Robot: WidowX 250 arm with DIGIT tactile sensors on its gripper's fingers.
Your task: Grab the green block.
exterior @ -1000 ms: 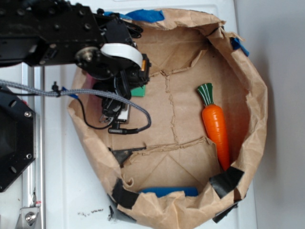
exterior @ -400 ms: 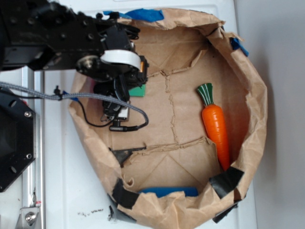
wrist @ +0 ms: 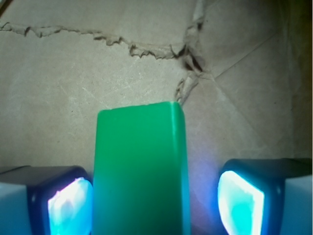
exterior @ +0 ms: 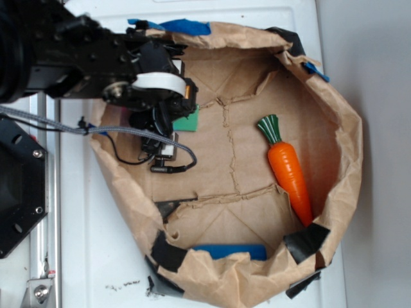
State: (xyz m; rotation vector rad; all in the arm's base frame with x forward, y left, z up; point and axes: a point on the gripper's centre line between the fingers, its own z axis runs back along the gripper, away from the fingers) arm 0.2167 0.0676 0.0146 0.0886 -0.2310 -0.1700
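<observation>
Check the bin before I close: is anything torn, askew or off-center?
The brown paper liner is torn along its creases and patched with tape. In the wrist view the green block sits off-center in the open hand: close against the left finger, with a clear gap to the right one. The carrot has shifted slightly.

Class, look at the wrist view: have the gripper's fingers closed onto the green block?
No, the green block sits between the fingers, with a clear gap on its right side.

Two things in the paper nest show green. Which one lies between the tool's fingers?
The green block, plain and flat, between the open tool. The carrot with its striped green top lies far off.
</observation>
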